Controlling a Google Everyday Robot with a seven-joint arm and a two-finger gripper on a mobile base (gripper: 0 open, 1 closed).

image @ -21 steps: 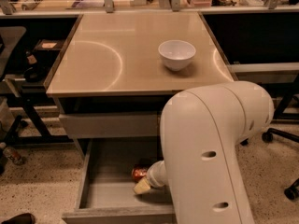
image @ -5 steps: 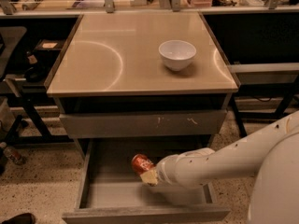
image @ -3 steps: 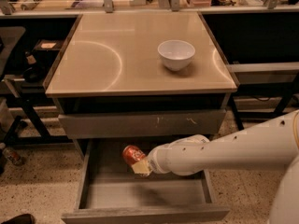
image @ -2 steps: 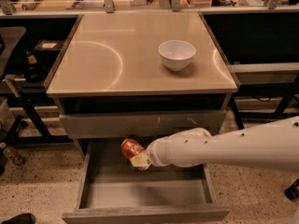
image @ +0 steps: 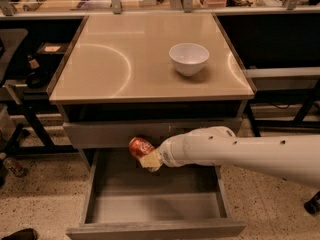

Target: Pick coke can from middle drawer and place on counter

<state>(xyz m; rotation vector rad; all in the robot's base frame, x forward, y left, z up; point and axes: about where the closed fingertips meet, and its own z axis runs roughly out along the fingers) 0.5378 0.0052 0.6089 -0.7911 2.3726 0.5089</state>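
My gripper (image: 146,157) is shut on the red coke can (image: 140,147) and holds it tilted above the open middle drawer (image: 155,203), in front of the shut grey drawer front (image: 100,132) above it. The white arm reaches in from the right. The drawer's grey inside shows nothing else in it. The tan counter (image: 125,59) is above and behind the can. The can is below the counter's front edge.
A white bowl (image: 189,58) stands on the right half of the counter. Dark shelving and table legs flank the cabinet on both sides. A cluttered bench runs along the back. The speckled floor lies on both sides of the drawer.
My gripper took hold of the can in the drawer and has lifted it straight up, out of the drawer to the height of the drawer front above.
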